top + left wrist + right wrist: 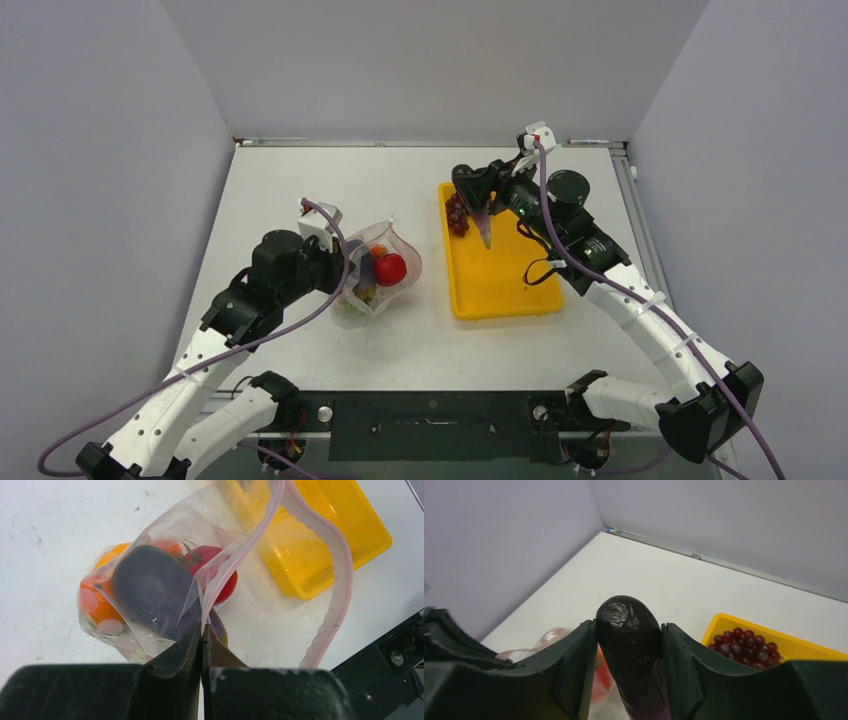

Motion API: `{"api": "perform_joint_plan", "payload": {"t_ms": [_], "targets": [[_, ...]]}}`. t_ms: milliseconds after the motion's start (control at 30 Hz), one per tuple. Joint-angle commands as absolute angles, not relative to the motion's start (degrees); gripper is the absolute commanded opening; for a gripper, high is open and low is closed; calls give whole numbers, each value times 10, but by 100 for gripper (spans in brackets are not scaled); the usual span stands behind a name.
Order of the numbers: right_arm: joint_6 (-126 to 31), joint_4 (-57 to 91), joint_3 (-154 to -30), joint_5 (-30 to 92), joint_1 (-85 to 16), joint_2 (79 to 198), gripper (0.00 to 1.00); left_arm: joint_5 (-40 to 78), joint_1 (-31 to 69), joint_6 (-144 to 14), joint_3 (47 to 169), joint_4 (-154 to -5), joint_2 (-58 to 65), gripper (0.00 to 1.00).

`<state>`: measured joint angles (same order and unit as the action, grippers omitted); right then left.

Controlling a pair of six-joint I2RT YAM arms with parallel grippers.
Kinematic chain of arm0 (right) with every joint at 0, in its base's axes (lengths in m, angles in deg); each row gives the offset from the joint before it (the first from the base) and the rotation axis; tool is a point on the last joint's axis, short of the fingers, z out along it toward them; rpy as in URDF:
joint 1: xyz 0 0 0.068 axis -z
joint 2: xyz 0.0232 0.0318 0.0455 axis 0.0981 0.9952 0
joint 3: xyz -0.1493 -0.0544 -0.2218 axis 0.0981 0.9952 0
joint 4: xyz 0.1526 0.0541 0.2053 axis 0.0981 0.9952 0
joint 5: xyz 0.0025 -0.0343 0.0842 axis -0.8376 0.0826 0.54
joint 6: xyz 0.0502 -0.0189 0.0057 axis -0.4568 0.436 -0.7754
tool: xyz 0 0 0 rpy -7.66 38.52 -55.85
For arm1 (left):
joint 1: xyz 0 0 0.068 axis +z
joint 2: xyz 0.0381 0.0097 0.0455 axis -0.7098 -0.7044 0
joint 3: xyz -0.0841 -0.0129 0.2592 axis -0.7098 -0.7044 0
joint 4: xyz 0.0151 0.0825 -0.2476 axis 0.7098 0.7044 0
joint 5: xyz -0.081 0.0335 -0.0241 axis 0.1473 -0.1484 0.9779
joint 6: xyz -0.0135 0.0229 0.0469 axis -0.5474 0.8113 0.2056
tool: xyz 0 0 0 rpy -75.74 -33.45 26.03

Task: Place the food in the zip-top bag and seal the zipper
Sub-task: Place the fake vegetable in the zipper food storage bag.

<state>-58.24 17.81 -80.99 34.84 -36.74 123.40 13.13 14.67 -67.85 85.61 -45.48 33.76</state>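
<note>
Pinching bag (165, 535) rim with clenched left fingers (201, 642), food (150, 585) inside. Grasping eggplant (631, 645) in right fingers (482, 205) above tray (505, 285), near grapes (457, 215) lying in tray.

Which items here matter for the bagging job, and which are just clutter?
Job: clear floppy plastic zip-top bag, its pink-red zipper strip, gripped purple toy eggplant, dark red toy grape bunch, red toy tomato already bagged.
Lying about: yellow rectangular plastic tray.

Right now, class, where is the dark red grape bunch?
In the top view, on the right side, the grape bunch lies in the far-left corner of the yellow tray, beside the right gripper holding an eggplant.
</note>
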Motion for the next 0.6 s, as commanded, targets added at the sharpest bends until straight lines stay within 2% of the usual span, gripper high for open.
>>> {"api": "perform_joint_plan", "payload": {"t_ms": [0,300,567], "targets": [[-604,73,-802,433,-391,1206,6,131,148,-676,868,-465,337,0],[-642,-54,-785,488,-444,1189,5,134,148,-676,868,-465,337,0],[-637,-147,-787,515,-518,1229,5,133,147,-676,868,-465,341,0]]}}
